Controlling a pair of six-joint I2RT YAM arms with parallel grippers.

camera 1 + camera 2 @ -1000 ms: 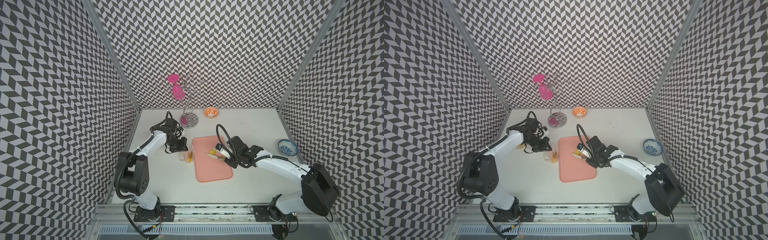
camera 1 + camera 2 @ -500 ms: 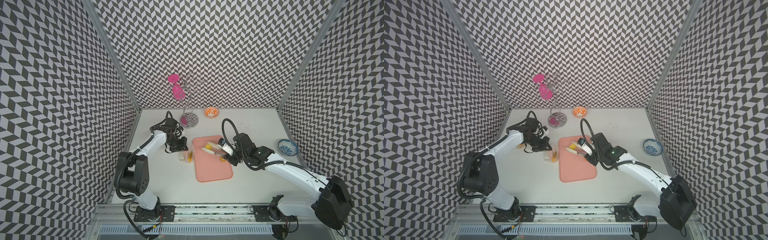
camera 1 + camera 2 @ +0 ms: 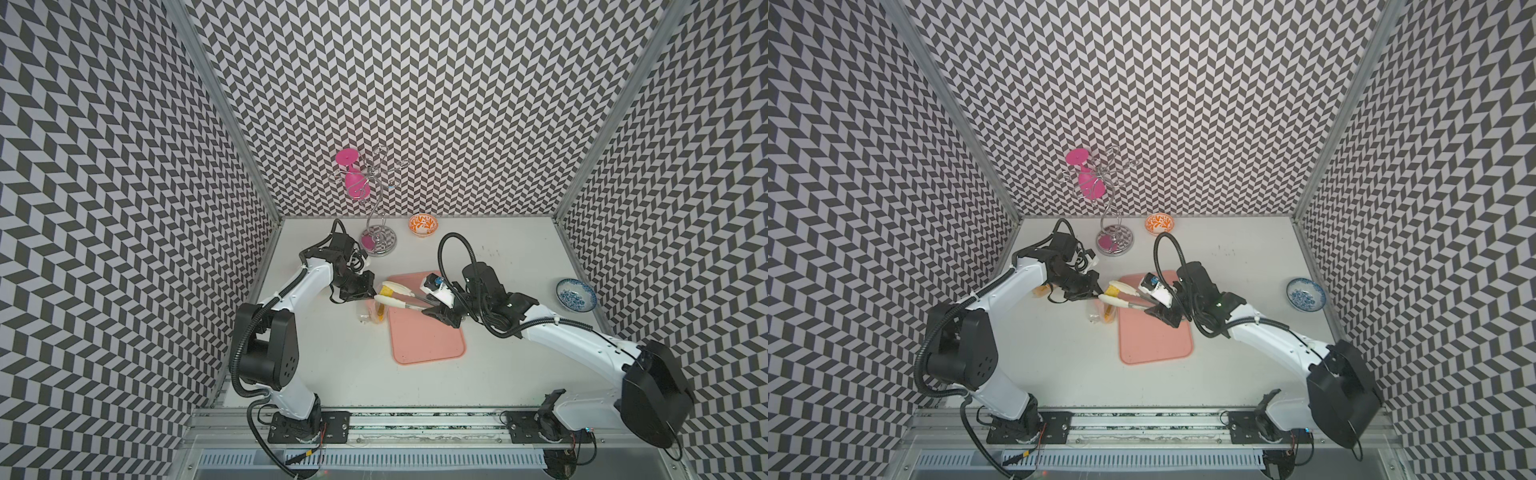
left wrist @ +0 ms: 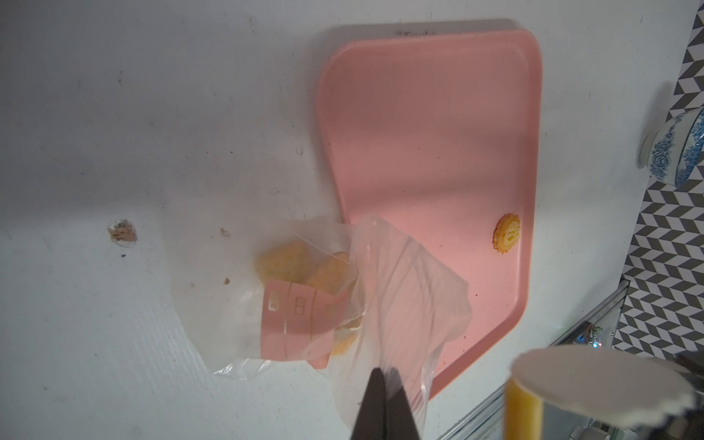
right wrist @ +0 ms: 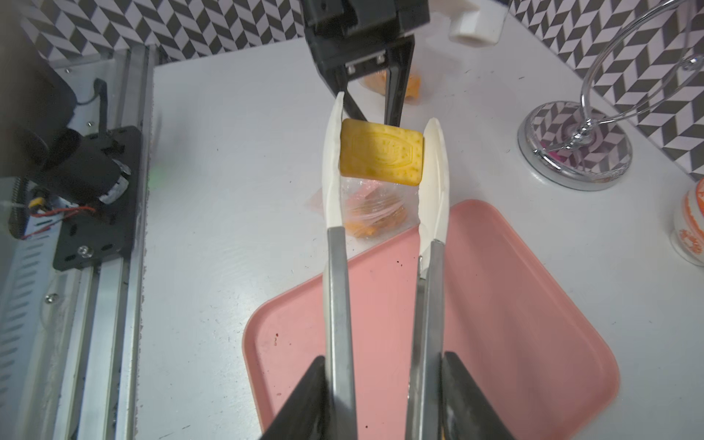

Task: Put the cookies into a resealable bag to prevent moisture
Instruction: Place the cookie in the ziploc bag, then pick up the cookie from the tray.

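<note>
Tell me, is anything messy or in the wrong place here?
Yes. Crumbs speckle the table.

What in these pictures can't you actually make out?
- Cookies in the bag: count unclear, left wrist view, cloudy plastic and pink label cover them.
- Cracker lettering: right wrist view, too small.
- Orange lump: right wrist view, left gripper hides most.
- Tongs handles: right wrist view, cut by bottom edge.
</note>
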